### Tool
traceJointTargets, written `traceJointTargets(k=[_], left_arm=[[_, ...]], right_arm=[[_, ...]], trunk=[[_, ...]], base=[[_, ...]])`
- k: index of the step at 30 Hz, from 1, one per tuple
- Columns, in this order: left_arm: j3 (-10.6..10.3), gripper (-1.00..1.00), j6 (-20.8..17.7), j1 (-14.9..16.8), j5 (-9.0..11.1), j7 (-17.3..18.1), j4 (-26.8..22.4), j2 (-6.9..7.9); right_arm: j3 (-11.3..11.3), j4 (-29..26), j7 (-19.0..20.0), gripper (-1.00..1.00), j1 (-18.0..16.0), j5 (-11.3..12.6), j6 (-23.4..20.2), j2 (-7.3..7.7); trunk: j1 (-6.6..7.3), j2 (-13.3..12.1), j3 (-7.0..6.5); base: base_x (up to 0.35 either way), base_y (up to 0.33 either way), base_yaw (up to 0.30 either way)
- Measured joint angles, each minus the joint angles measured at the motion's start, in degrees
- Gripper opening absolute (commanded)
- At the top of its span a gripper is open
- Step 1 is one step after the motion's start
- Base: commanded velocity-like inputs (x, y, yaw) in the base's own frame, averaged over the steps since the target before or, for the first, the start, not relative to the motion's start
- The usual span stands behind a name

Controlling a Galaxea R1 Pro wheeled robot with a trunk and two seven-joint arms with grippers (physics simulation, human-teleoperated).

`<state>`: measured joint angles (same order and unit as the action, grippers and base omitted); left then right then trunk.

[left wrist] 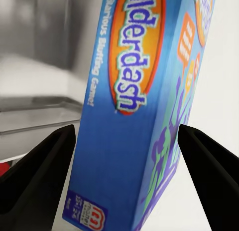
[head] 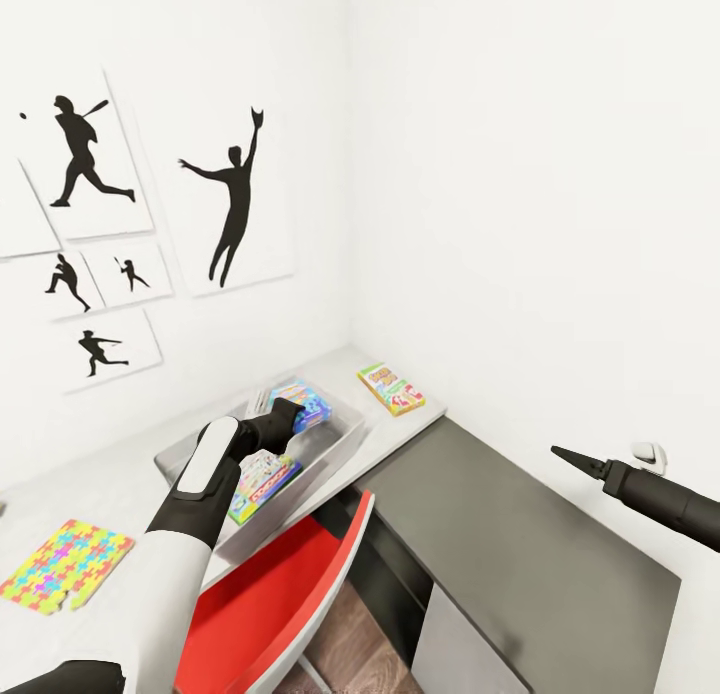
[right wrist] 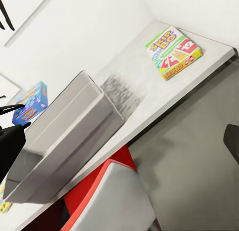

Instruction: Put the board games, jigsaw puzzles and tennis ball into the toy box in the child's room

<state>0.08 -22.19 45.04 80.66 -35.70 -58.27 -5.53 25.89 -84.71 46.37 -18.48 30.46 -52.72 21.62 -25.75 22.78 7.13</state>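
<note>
One blue board game (left wrist: 130, 116), printed "Balderdash", is clamped between the fingers of the left gripper (head: 290, 414) and held tilted above the toy box (head: 340, 446). Under that gripper, inside the grey bin, a multicoloured board game (head: 262, 482) lies flat on the bottom. In the left wrist view the two dark fingers (left wrist: 40, 168) stand on either side of the blue box, with the bin's grey wall behind it. Beyond the gripper, past the far end of the bin, a yellow-green-red board game (head: 391, 388) lies flat on the pale table (head: 120, 484), apart from the bin. Back toward the robot from the gripper, a jigsaw puzzle (head: 65, 564) lies on the tabletop outside the bin. A red chair (head: 275, 594) stands beneath the gripper's arm, pushed against the table edge. Out over the dark grey section, the right gripper (head: 572, 459) hangs with nothing in it, its fingers tapering to one point, so whether they are parted cannot be told.
</note>
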Motion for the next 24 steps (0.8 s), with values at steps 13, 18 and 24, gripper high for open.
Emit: traceJointTargets(k=[13,18,24], left_arm=[[0.0,-1.00,0.1,0.0,0.0,0.0,-0.1,0.00],[0.0,-1.00,0.2,0.0,-0.1,0.2,-0.1,0.00],[0.0,-1.00,0.2,0.0,-0.1,0.4,-0.2,0.00]], right_arm=[[0.0,0.0,0.0,1.00,0.0,0.0,0.0,0.00],[0.0,0.0,0.0,1.00,0.0,0.0,0.0,0.00],[0.0,0.0,0.0,1.00,0.0,0.0,0.0,0.00]], trunk=[[0.00,0.0,1.22],[0.00,0.0,1.69],[0.00,0.0,2.25]], base=[[0.000,0.000,0.000],[0.000,0.000,0.000],[0.000,0.000,0.000]])
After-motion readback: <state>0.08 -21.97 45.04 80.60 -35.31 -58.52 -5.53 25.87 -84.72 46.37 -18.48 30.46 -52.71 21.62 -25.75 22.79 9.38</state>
